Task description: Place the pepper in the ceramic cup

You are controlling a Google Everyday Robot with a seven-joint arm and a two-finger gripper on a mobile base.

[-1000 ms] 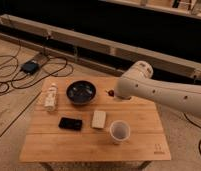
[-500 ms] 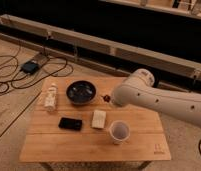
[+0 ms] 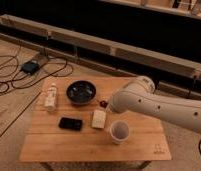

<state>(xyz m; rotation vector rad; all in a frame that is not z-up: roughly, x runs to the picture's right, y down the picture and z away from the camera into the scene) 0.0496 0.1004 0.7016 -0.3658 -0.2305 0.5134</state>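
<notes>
The ceramic cup, pale and round-rimmed, stands upright on the wooden table, right of the middle and near the front. A small dark red pepper shows just right of the dark bowl, at the tip of my gripper. The gripper sits at the end of the white arm, which reaches in from the right, and the arm mostly hides it. The pepper is held above the table. The gripper is behind and to the left of the cup, apart from it.
A wide dark bowl stands at the back middle. A pale bottle stands at the left. A flat black object and a white block lie in the middle. Cables and a box lie on the floor at the left.
The arm has swung forward over the table. The gripper end has moved a little left and toward the front, with the red pepper at its tip.
</notes>
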